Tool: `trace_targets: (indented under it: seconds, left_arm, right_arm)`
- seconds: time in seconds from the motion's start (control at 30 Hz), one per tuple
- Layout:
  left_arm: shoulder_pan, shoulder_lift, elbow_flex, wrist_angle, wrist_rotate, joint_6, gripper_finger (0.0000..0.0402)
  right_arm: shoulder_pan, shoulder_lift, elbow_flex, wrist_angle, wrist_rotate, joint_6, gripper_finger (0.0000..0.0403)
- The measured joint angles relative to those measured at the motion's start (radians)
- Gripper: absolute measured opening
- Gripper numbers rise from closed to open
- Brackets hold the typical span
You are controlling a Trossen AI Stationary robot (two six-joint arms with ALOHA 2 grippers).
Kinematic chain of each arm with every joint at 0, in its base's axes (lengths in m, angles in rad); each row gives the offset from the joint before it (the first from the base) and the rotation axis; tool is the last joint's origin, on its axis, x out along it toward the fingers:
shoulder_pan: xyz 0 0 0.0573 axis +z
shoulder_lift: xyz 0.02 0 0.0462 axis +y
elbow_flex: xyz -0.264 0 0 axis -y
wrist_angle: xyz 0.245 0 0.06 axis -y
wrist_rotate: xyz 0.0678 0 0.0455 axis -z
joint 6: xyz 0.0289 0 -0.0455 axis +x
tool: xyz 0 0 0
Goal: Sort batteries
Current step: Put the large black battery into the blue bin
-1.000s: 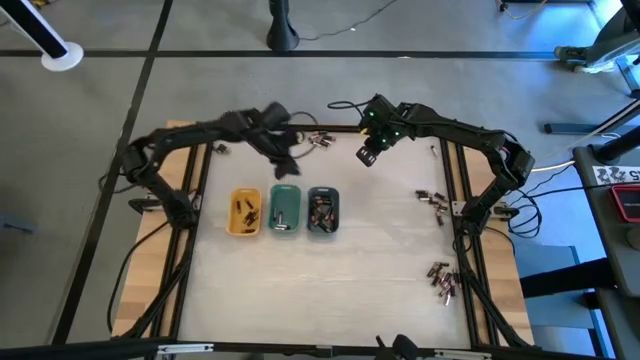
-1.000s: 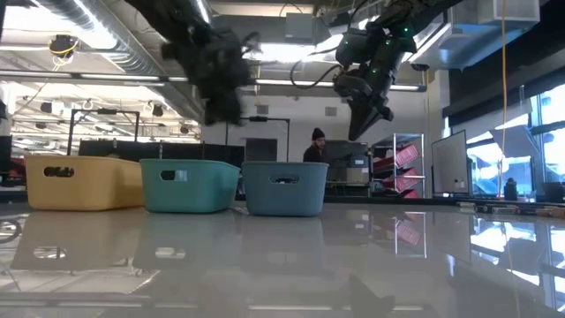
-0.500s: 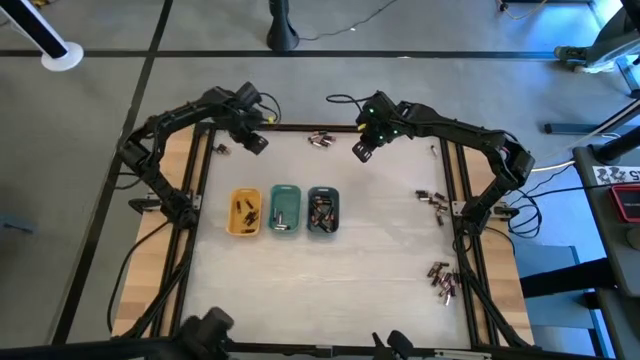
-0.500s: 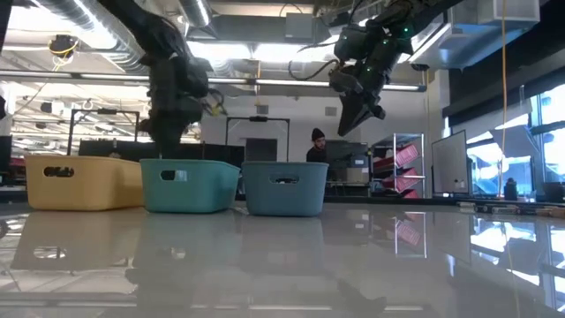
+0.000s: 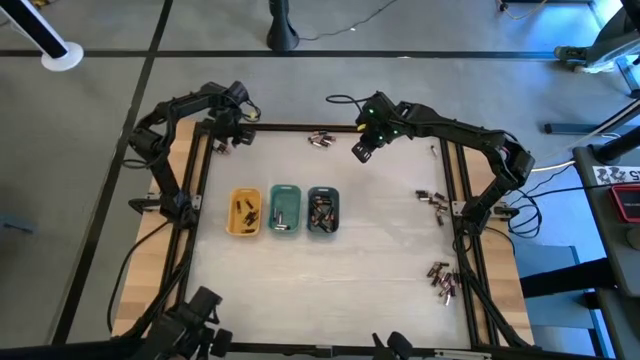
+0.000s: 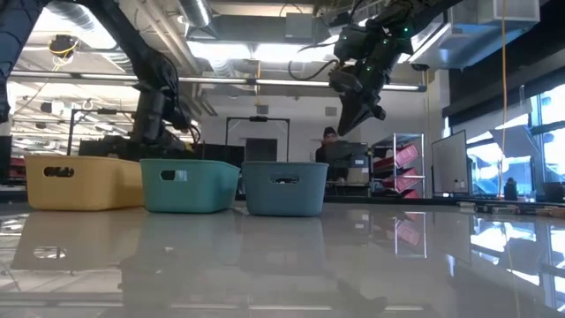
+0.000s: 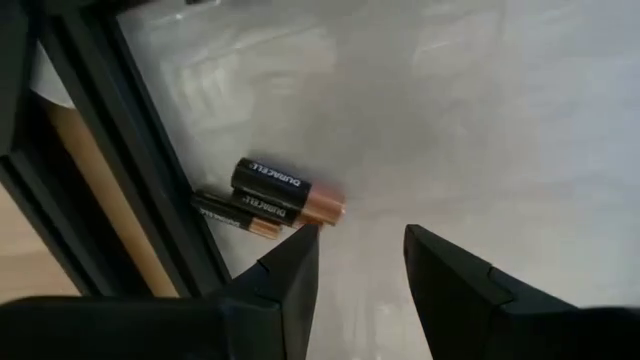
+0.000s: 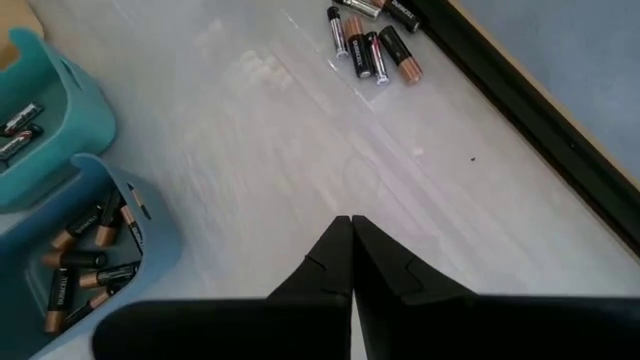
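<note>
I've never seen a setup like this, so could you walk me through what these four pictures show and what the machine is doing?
It is a robot with two dark arms at a table, sorting batteries into three small trays: yellow, green and grey-blue.

One picture looks straight down from above, one looks level across the tabletop, and two come from cameras on the arms' wrists.

The left gripper is over the table's far left corner, its jaws apart and empty, just above three batteries lying by the frame. The right gripper hangs in the air near the far edge, jaws shut, holding nothing.

More loose batteries lie in small heaps: by the far edge and along the right side. All three trays already hold some.
</note>
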Motion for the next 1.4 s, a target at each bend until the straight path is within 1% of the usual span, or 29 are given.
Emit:
trace_targets:
  seconds: [0.07, 0.3, 0.47, 0.6, 0.67, 0.8, 0.87, 1.0, 1.17, 1.23, 1.33, 1.4]
  left_arm:
    - [0.0, 0.003, 0.0, -0.001, -0.018, 0.001, 0.0143]
    - [-0.001, 0.002, 0.0, 0.021, -0.023, 0.029, 0.0157]
    - [-0.023, 0.002, 0.002, 0.008, -0.025, 0.197, 0.0171]
    - [-0.081, 0.002, 0.034, 0.001, -0.025, 0.328, 0.0194]
    - [-0.113, 0.002, 0.055, -0.006, -0.049, 0.394, 0.0207]
    - [-0.16, 0.011, 0.085, -0.033, -0.167, 0.487, 0.0237]
    - [-0.163, 0.024, 0.087, -0.046, -0.193, 0.526, 0.0251]
    - [-0.149, 0.053, 0.087, -0.072, -0.197, 0.536, 0.0268]
    - [-0.115, 0.112, 0.087, -0.184, -0.196, 0.495, 0.027]
    - [-0.102, 0.135, 0.087, -0.197, -0.203, 0.498, 0.0267]
    - [-0.095, 0.159, 0.087, -0.195, -0.274, 0.507, 0.0266]
    - [-0.1, 0.178, 0.087, -0.194, -0.301, 0.532, 0.0266]
  right_arm:
    - [0.0, 0.0, 0.0, 0.0, 0.0, -0.001, 0.0003]
    - [-0.004, 0.0, 0.0, 0.013, 0.015, -0.016, 0.0003]
    - [-0.022, 0.001, 0.0, 0.024, 0.018, -0.034, 0.0003]
    - [-0.035, 0.001, 0.0, 0.043, 0.011, -0.034, 0.0003]
    - [-0.043, 0.001, 0.0, 0.052, 0.002, -0.035, 0.0003]
    - [-0.048, 0.001, 0.0, 0.061, -0.027, -0.029, 0.0003]
    - [-0.047, 0.001, 0.0, 0.06, -0.029, -0.029, 0.0003]
    - [-0.045, 0.001, 0.0, 0.056, -0.035, -0.029, 0.0003]
    - [-0.045, 0.001, 0.0, 0.028, -0.061, -0.026, 0.0003]
    - [-0.045, 0.001, 0.0, 0.016, -0.061, -0.027, 0.0003]
    - [-0.045, 0.001, 0.0, 0.002, -0.061, -0.034, 0.0003]
    - [-0.045, 0.001, 0.0, 0.002, -0.061, -0.034, 0.0003]
